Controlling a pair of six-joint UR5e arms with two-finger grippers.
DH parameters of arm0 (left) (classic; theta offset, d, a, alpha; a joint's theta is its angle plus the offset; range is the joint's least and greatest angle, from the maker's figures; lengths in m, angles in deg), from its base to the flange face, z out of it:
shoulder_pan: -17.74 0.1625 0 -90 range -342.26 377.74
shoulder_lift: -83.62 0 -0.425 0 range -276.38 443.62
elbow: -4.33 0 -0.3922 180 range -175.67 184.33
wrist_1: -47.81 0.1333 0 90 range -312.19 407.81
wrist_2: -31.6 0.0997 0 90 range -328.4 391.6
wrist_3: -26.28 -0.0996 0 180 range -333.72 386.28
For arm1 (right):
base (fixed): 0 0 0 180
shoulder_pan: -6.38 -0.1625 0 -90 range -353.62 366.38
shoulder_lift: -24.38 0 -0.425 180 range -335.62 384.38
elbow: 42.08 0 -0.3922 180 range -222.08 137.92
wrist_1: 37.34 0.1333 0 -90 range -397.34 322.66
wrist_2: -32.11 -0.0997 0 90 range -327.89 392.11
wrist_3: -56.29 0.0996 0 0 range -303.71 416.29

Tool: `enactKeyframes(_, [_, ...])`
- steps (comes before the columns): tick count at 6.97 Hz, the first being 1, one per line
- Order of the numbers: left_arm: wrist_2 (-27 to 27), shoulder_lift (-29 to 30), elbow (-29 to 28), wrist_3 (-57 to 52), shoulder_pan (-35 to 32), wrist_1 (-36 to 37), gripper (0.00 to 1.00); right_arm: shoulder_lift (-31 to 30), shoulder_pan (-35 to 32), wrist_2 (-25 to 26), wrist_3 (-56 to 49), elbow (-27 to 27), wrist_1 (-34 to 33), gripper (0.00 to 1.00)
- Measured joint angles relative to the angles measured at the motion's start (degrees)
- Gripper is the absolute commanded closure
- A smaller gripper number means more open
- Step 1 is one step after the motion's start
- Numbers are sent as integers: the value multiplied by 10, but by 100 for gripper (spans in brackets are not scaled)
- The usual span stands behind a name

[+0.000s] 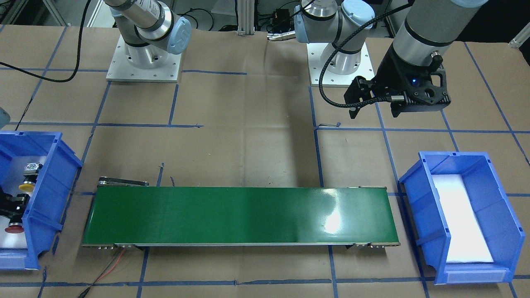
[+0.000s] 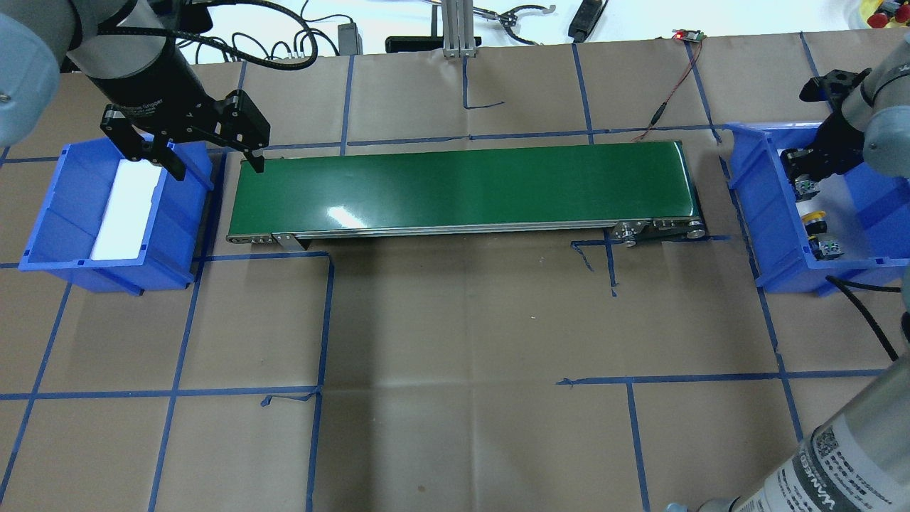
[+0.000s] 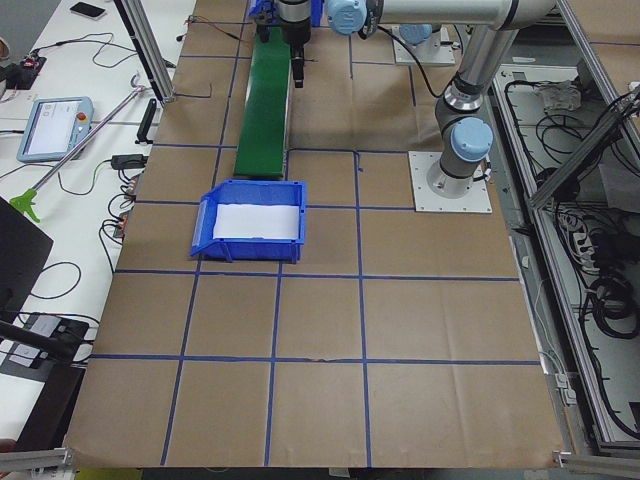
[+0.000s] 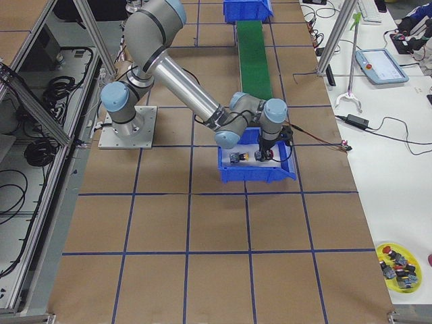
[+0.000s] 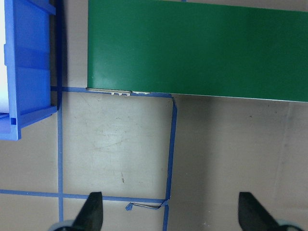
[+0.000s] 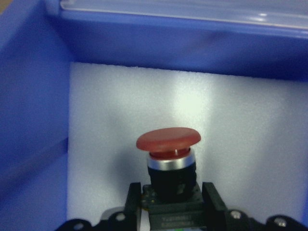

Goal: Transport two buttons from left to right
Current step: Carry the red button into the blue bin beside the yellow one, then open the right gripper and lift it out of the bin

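Observation:
The red-capped button (image 6: 168, 140) lies on white foam in the blue bin (image 2: 753, 206) on my right side. My right gripper (image 6: 173, 192) is down in that bin, its fingers (image 6: 134, 197) opening around the button's rear block; the red cap also shows in the front view (image 1: 14, 229). The yellow-capped button (image 2: 814, 217) lies loose beside it, nearer the robot (image 1: 26, 187). My left gripper (image 2: 213, 160) hangs open and empty above the bare table on my side of the conveyor, near its left end; its fingertips (image 5: 94, 207) stand wide apart.
A green conveyor belt (image 2: 462, 185) runs between the two bins. The left bin holds only a white foam pad (image 2: 124, 210). A red and black wire (image 2: 675, 85) leads off the belt's far right end. A yellow dish of spare buttons (image 4: 398, 266) lies on the side bench.

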Motion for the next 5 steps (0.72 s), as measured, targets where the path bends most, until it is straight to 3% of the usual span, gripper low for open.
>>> enactKeyframes(3, [0,0,0,0,0,0,0,-9,0,3,2,8,7,1])
enactKeyframes(5, [0,0,0,0,0,0,0,-29,-2,4,10,44,18,0])
